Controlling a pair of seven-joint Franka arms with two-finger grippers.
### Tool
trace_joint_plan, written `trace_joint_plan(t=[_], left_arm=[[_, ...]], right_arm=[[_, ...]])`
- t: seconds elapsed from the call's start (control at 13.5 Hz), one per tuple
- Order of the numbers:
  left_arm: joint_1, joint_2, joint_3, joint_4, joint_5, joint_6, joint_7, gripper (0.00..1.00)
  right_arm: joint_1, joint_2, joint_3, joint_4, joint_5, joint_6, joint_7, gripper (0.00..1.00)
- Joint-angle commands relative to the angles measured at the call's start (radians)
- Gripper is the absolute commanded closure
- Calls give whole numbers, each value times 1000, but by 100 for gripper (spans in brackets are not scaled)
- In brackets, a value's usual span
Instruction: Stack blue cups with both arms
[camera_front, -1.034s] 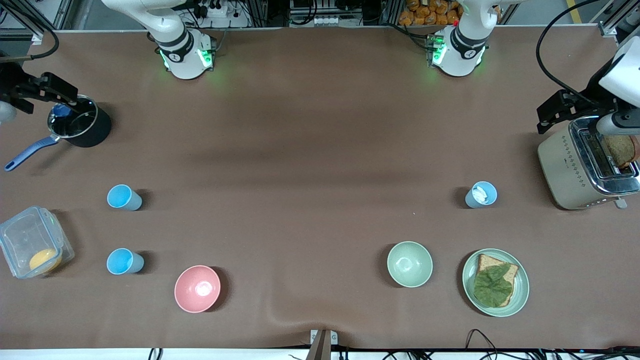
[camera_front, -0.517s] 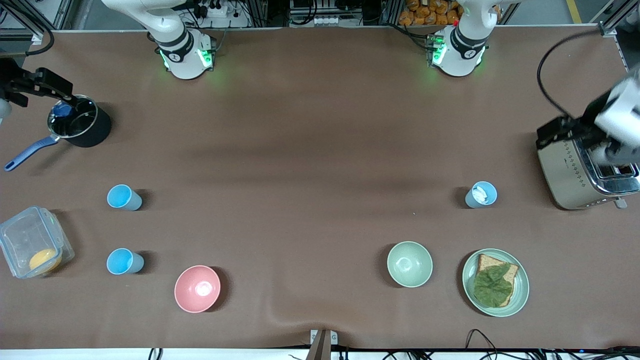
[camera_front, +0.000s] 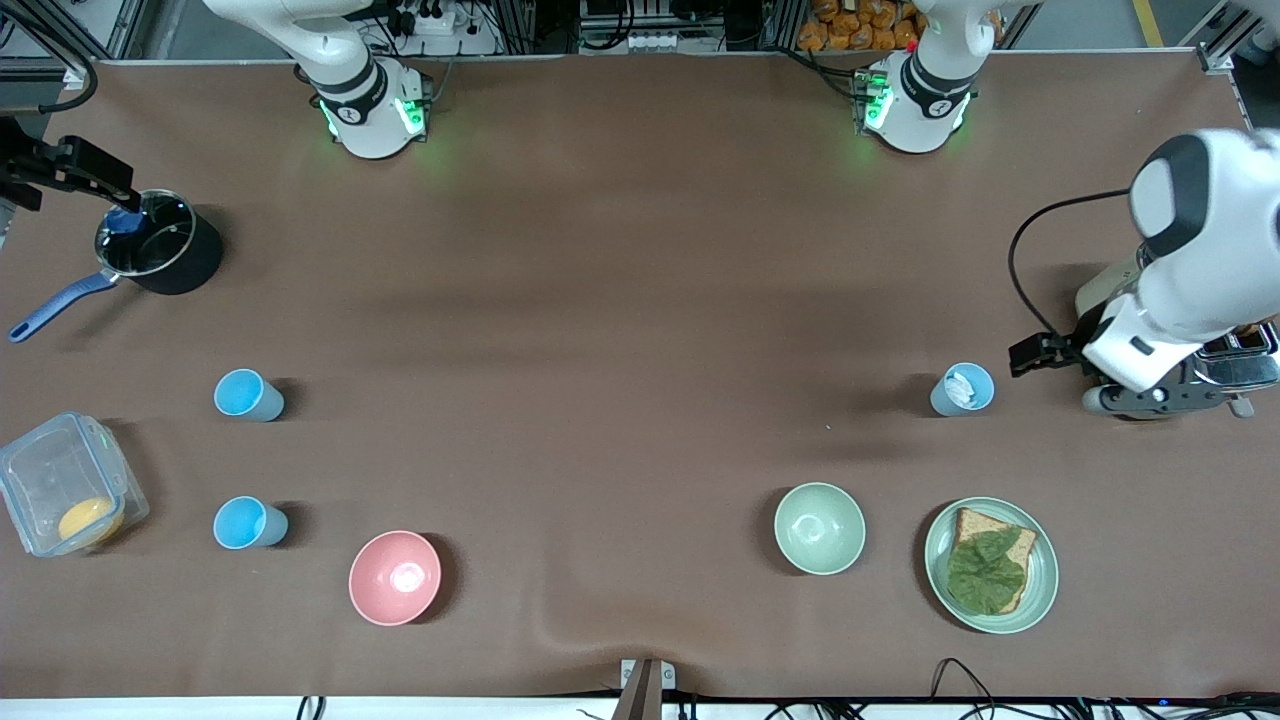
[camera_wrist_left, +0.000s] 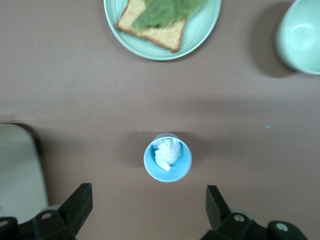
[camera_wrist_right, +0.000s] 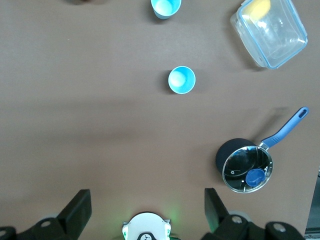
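left wrist view: left gripper (camera_wrist_left: 145, 210) over grey-blue cup (camera_wrist_left: 168, 160), jaws wide, empty.
centre, then descend; right gripper (camera_front: 70, 172) waits over pan (camera_front: 160, 255), jaws wide, empty.

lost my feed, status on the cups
Both claws open: left claw over grey-blue cup, right claw up by saucepan. Cups unstacked.

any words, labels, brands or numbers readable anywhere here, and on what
None can be read.
Right arm's base: a small round dark mark, too small to read.
Left arm's base: the same kind of mark, too small to read.
Toaster: only a dotted pattern on its side, no legible text.
Blue cups, bowls, plate, saucepan, plastic container: no lettering visible.
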Motion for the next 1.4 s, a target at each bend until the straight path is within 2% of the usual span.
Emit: trace_joint_plan(t=[0.0,0.37,0.52,0.66,0.81,1.03,1.18,1.33], left_arm=[[24,23,-4,-75,-8,79,17,0],[52,131,-2,-93,10,155,29,0],[69,165,-4,-93,23,206,29,0],[72,197,-5,-90,23,231,28,7],[72,231,-5,-90,23,272,26,30],[69,237,-8,-92,23,278,15,66],[64,239,-8,-89,23,278,12,100],[54,236,-22,-79,19,277,0,100]], right_arm=[[-79,77,10,-7,-3,22,-6,0],[-146,360,10,-8,-1,138,3,0],[-166,439,11,-8,2,178,-27,0],[-196,515,11,-10,0,235,-104,0],[-211,551,11,-10,2,276,-138,0],[-168,566,14,-37,0,298,-139,0],[-162,556,14,-144,-6,393,-145,0],[-157,549,14,-168,-6,402,-154,0]])
